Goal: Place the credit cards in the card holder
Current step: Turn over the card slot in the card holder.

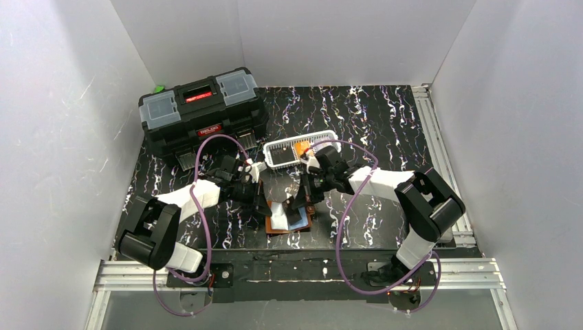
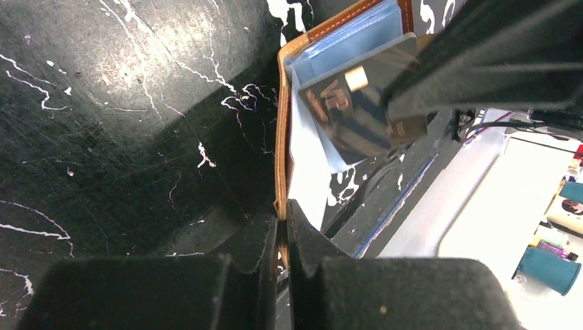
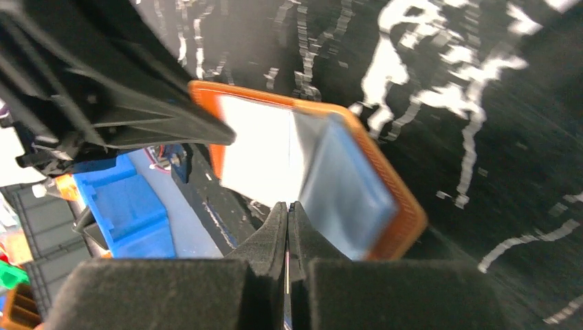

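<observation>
The brown leather card holder (image 1: pixel 289 221) lies open near the table's front edge, its clear sleeves facing up. My left gripper (image 2: pixel 282 220) is shut on its leather rim (image 2: pixel 282 137). A dark credit card (image 2: pixel 357 110) hangs tilted over the sleeves, with my right gripper (image 3: pixel 287 210) shut on it. In the right wrist view that card shows only as a thin line between the pads, above the card holder (image 3: pixel 344 179). In the top view the left gripper (image 1: pixel 263 201) and the right gripper (image 1: pixel 301 203) meet over the holder. More orange credit cards (image 1: pixel 302 146) lie in a white basket.
The white slotted basket (image 1: pixel 282 157) stands just behind the grippers. A big black toolbox (image 1: pixel 199 113) fills the back left. The holder sits close to the table's front edge (image 1: pixel 295 242). White walls close in the left, right and back.
</observation>
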Motion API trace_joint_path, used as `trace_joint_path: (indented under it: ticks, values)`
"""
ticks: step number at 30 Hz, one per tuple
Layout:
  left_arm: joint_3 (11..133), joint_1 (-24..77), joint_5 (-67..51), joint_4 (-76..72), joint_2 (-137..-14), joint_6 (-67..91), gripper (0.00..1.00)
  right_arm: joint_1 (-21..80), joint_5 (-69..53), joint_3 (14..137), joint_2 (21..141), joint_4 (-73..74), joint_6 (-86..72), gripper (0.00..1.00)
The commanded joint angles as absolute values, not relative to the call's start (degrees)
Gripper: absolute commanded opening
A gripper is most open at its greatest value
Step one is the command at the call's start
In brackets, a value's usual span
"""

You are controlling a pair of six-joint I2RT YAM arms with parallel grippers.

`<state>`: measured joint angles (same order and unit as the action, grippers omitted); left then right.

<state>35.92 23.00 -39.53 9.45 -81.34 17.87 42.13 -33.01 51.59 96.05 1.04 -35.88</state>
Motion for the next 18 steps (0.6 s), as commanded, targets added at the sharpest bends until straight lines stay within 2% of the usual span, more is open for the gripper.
trace_joint_path:
  ticks: [1, 14, 18]
  values:
    - [36.6, 23.2, -39.9, 9.6, -81.8, 18.8, 0.00, 39.0, -34.4, 47.2, 95.1, -6.8, -39.5, 0.01]
    - [35.0, 23.8, -37.5, 7.8, -82.9, 23.4, 0.00, 38.4, -33.8, 46.0, 96.7, -6.0, -39.1, 0.01]
    - [35.0, 23.9, -36.8, 8.2, -82.8, 23.2, 0.00, 38.1, -31.3, 45.5, 93.0, -2.4, -37.0, 0.01]
